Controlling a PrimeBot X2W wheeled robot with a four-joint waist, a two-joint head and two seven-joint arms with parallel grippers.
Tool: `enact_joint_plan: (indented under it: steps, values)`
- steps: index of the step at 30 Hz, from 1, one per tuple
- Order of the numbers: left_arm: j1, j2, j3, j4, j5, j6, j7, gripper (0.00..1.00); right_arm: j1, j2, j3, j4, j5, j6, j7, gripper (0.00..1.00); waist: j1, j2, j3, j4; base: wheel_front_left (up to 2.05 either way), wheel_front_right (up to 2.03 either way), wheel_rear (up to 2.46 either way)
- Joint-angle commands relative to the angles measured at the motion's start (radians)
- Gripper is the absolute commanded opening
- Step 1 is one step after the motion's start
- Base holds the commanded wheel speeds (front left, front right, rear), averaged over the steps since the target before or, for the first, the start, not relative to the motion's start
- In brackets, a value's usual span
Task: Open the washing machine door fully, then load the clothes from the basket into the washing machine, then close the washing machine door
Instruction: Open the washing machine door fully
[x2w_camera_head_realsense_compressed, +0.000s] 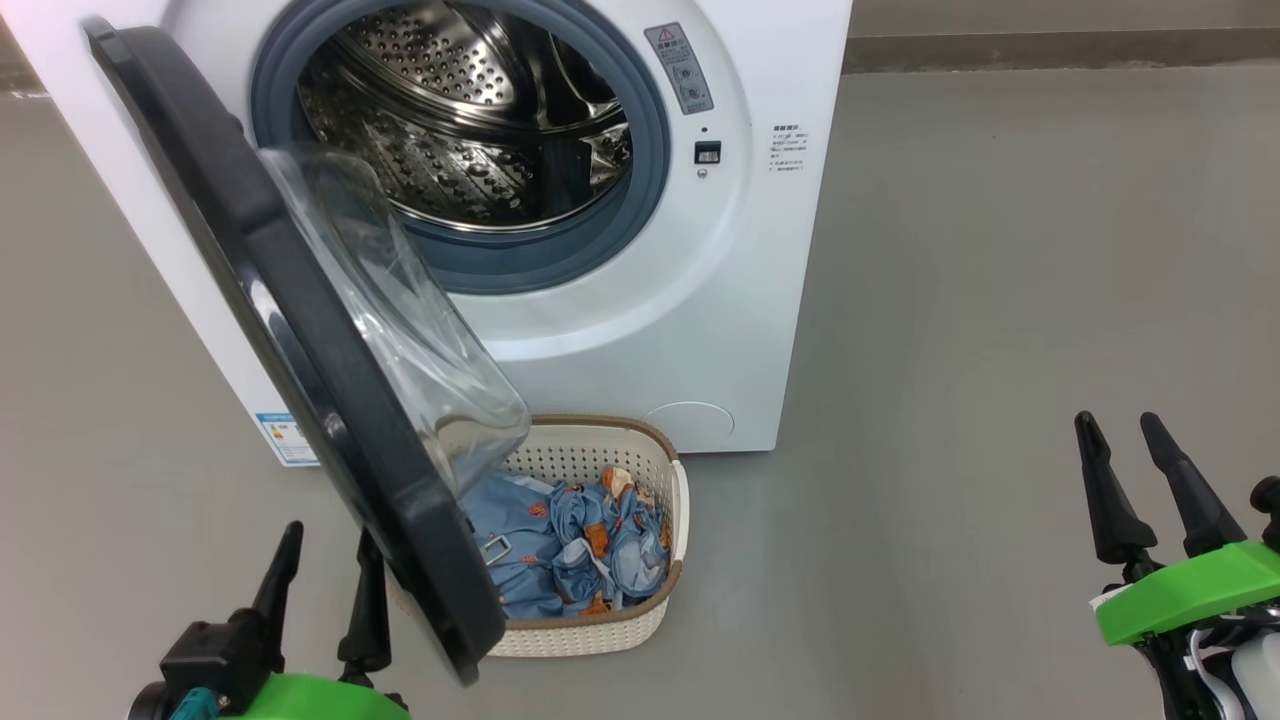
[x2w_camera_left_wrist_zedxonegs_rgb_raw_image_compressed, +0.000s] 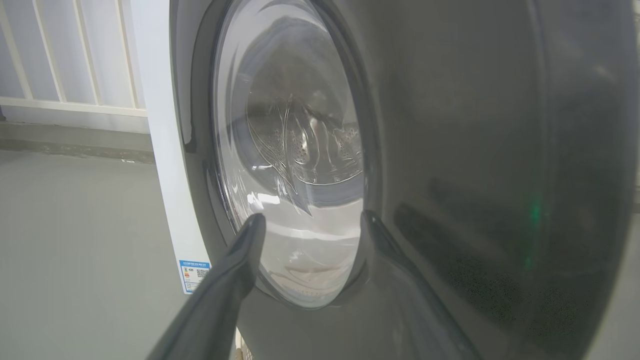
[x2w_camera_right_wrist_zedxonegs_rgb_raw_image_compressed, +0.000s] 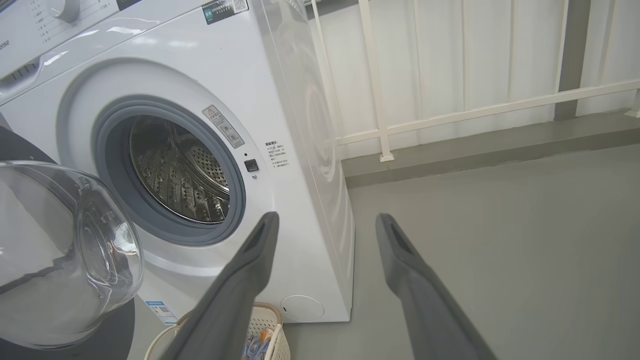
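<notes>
With the washing machine door (x2w_camera_head_realsense_compressed: 300, 330) standing about half open over the basket (x2w_camera_head_realsense_compressed: 600, 630) of clothes (x2w_camera_head_realsense_compressed: 560, 545) at the washing machine's (x2w_camera_head_realsense_compressed: 700, 330) front edge, I hold my left gripper (x2w_camera_head_realsense_compressed: 330, 530) spread at the door's outer face, seemingly to push it wider, my right gripper (x2w_camera_head_realsense_compressed: 1116, 418) spread and empty.

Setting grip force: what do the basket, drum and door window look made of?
Basket: likely moulded plastic, matt cream, perforated walls. Drum: steel by its look, shiny, punched holes. Door window: clear glass or plastic, see-through with highlights.
</notes>
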Motion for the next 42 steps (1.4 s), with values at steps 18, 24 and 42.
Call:
enact_joint_plan:
  steps: [18,24,42]
  values:
    - [-0.031,0.018,0.040,-0.032,-0.006,0.012,-0.006,1.00,-0.005,0.006,0.007,0.007,-0.116,0.005,-0.012,1.00,0.0000,0.0000,0.002,0.016,0.00,0.00,0.00]
    - [-0.034,0.018,0.040,-0.029,-0.008,0.013,-0.006,1.00,-0.007,0.006,0.017,0.007,-0.113,0.005,-0.012,1.00,0.0000,0.0000,0.001,0.020,0.00,0.00,0.00]
    - [-0.037,0.020,0.037,-0.026,-0.004,0.016,-0.006,1.00,-0.010,0.008,0.033,0.003,-0.105,0.005,-0.012,1.00,0.0000,0.0000,0.001,0.014,0.00,0.00,0.00]
